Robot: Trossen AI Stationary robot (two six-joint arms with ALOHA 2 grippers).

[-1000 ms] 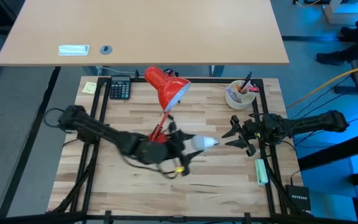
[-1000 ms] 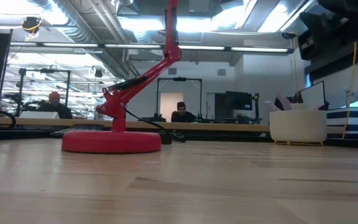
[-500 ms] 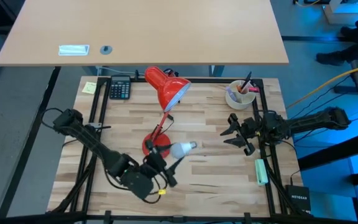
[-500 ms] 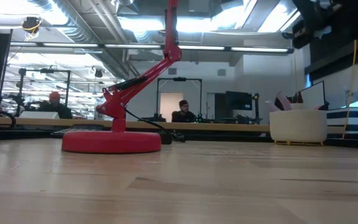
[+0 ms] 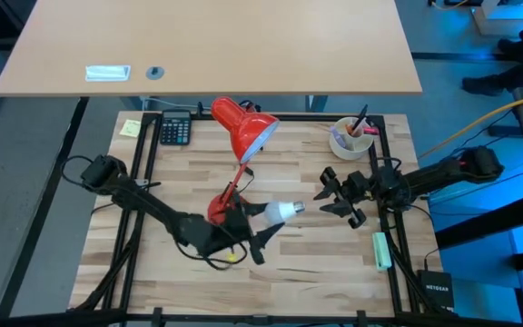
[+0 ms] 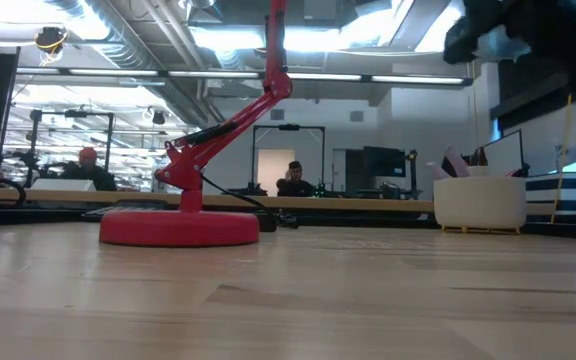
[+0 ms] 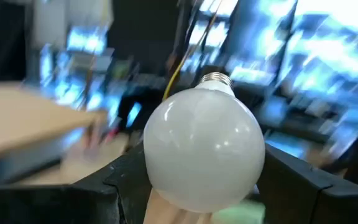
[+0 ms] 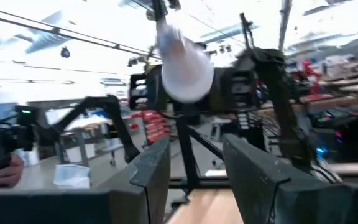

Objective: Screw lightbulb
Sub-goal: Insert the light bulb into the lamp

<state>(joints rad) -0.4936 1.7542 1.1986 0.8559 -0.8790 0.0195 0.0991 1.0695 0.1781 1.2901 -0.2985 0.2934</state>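
I have the wooden worktop [image 5: 307, 263] under me with the red lamp [image 5: 241, 127] standing near its middle, shade toward the far edge and base [image 6: 178, 226] nearer me. My left arm reaches in from the left, and its left end effector [image 5: 263, 225] sits just beside the lamp base, pinching the lightbulb [image 5: 280, 212] by the glass with the screw base pointing away toward the right arm. The right end effector [image 5: 332, 193] hovers near, fingers spread and empty, facing the bulb. I judge this the carrying or hand-over stage, before any threading. Next I need the bulb lifted to the shade's opening, its thread lined up with the socket, then turned.
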